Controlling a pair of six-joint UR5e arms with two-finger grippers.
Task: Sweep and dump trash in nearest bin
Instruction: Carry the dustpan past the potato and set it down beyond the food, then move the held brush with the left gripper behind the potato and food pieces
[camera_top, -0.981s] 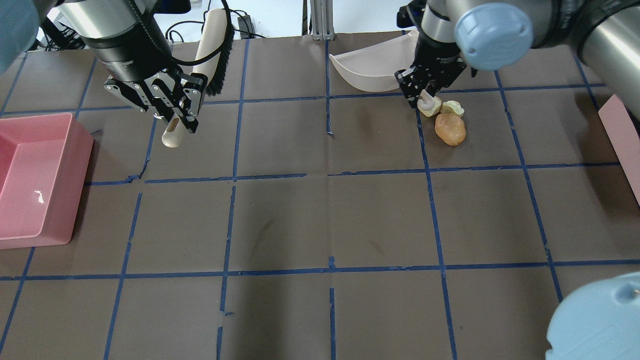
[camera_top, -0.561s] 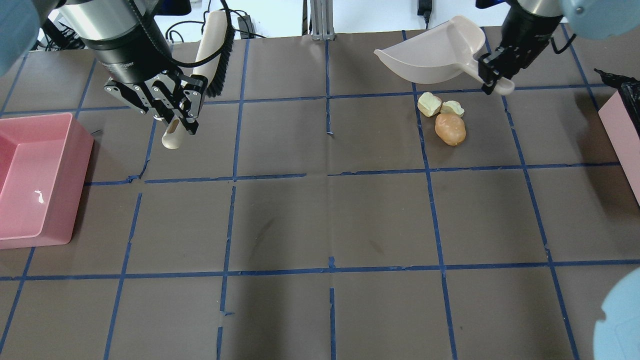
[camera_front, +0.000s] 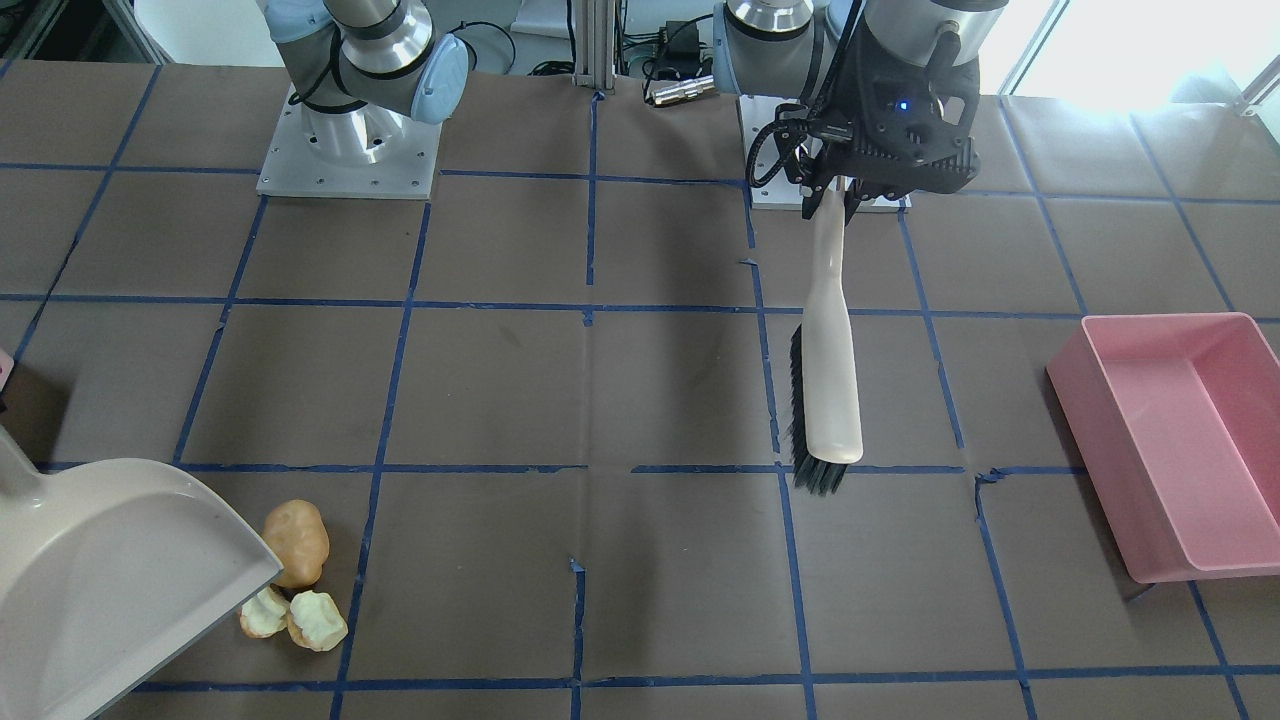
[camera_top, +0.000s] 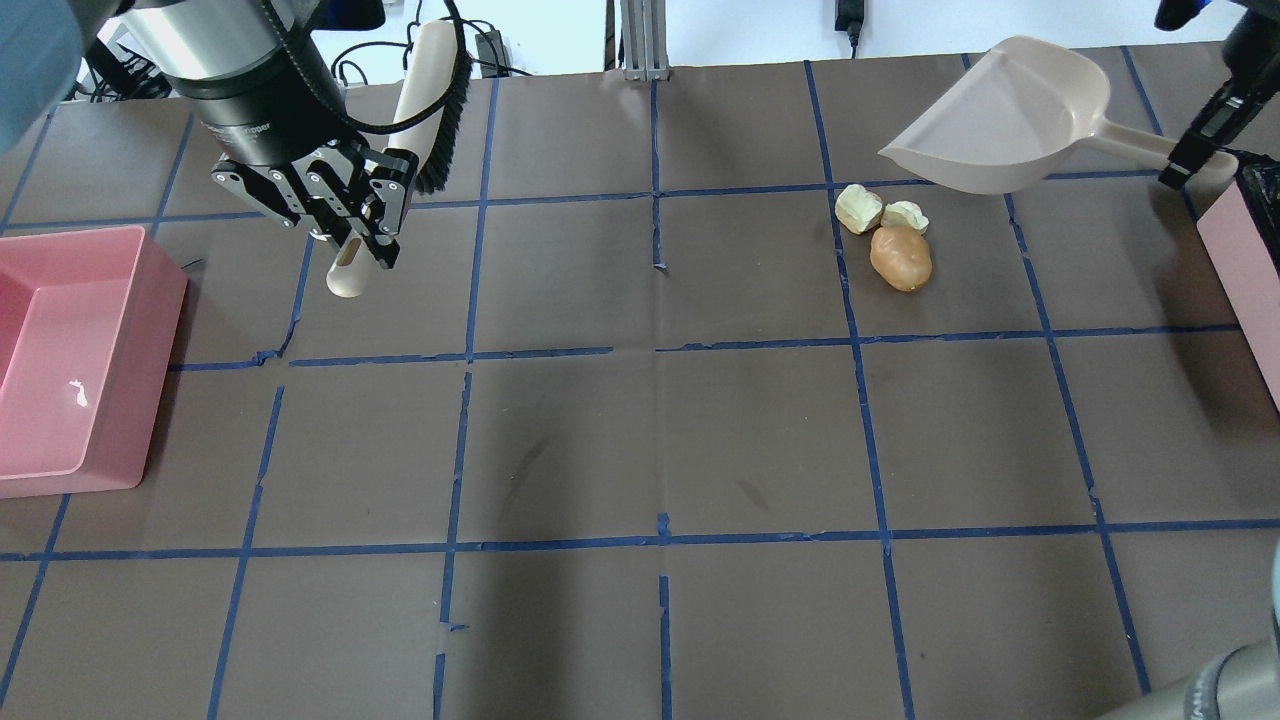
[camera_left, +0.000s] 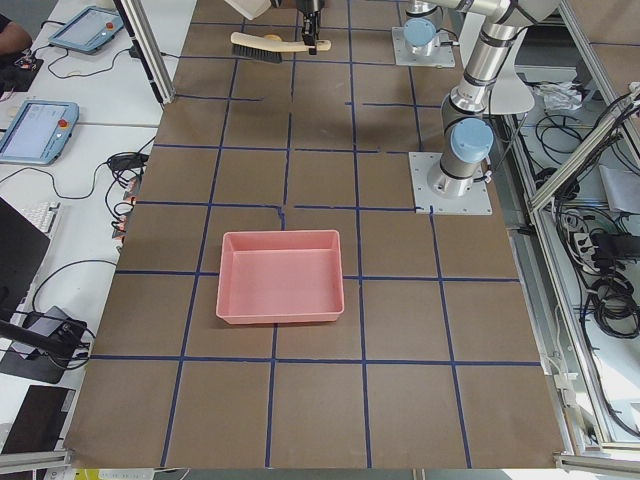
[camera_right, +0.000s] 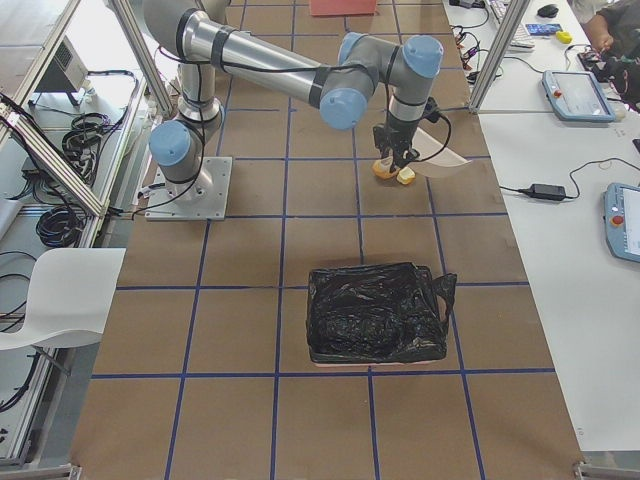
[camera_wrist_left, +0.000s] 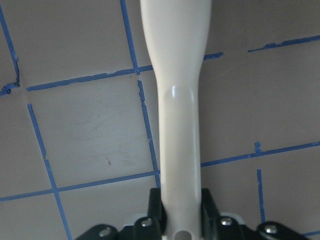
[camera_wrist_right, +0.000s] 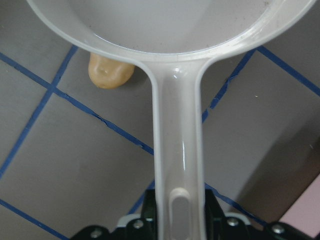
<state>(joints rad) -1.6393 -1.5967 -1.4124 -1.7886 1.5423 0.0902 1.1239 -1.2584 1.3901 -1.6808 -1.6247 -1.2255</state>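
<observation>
The trash lies together on the brown table: a brown potato-like lump (camera_top: 900, 258) (camera_front: 297, 542) and two pale apple-core pieces (camera_top: 858, 208) (camera_top: 905, 215). My right gripper (camera_top: 1195, 165) is shut on the handle of a beige dustpan (camera_top: 1000, 125) (camera_wrist_right: 177, 150), held tilted just right of and beyond the trash, its mouth toward the far side. My left gripper (camera_top: 350, 225) (camera_front: 835, 195) is shut on the handle of a beige brush (camera_top: 430, 110) (camera_front: 830, 390) far to the left. The bin shows as a pale pink sliver (camera_top: 1245, 270) at the right edge, lined with a black bag (camera_right: 375, 315).
A large pink rectangular tub (camera_top: 70, 350) (camera_front: 1170, 440) stands at the table's left end, near the left arm. Blue tape lines grid the table. The two arm bases (camera_front: 345, 150) sit at the robot's side.
My right gripper has swung the dustpan to the right, away from above the trash, and turned it a little. The left arm and brush have not moved.
</observation>
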